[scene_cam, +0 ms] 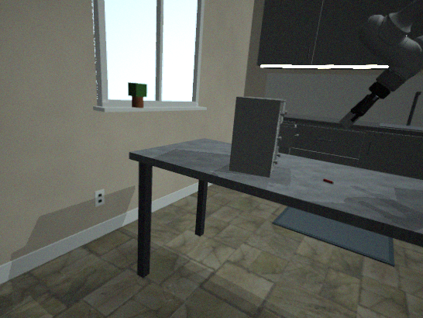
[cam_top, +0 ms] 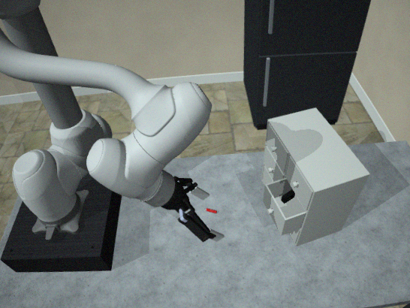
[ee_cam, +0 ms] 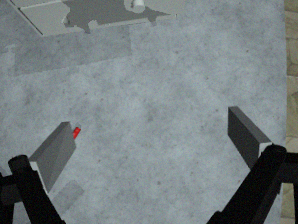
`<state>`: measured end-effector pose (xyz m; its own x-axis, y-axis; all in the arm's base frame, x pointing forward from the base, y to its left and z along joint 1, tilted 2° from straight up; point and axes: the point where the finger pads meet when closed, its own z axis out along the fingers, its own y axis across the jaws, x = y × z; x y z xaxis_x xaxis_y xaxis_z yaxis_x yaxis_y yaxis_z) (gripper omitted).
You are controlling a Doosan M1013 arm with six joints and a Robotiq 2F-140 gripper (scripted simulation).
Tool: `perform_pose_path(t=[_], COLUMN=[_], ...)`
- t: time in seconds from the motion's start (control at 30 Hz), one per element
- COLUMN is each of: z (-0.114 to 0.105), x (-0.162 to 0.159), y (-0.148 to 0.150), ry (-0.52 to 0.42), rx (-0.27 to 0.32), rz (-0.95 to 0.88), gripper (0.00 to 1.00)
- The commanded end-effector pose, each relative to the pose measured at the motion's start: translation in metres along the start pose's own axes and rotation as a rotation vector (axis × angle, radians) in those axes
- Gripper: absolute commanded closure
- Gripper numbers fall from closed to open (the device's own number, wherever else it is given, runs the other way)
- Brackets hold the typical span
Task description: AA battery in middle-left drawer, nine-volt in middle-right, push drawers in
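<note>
The red AA battery [cam_top: 211,210] lies on the grey table, left of the small white chest [cam_top: 315,169]. It also shows in the exterior view [scene_cam: 328,181] and in the wrist view [ee_cam: 76,132], just beside my left finger pad. My gripper [cam_top: 210,215] [scene_cam: 349,118] is open and empty. It hangs tilted well above the table, with the battery below it. One drawer [cam_top: 283,208] on the right side of the chest's front, seemingly in the middle row, is pulled out. The black nine-volt battery [cam_top: 287,196] lies in it. The other drawers look pushed in.
My arm's black base [cam_top: 64,233] stands on the table's left end. A dark fridge [cam_top: 300,56] stands behind the table. The chest [scene_cam: 256,136] stands toward the table's right end, and the table's edges lie beyond it.
</note>
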<state>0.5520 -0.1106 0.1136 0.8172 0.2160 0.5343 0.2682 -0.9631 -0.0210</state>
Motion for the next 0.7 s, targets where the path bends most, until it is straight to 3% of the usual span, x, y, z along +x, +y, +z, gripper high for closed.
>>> perform_pose_path(t=[0.0,0.17,0.67], z=[0.009,0.015,0.046], x=[0.002,0.004,0.01], y=[-0.002,-0.002,-0.003], ry=[0.105,0.156,0.424], rx=[0.017,0.018,0.019], rz=[-0.007,-0.007,-0.005], gripper=[0.0,0.0,0.0])
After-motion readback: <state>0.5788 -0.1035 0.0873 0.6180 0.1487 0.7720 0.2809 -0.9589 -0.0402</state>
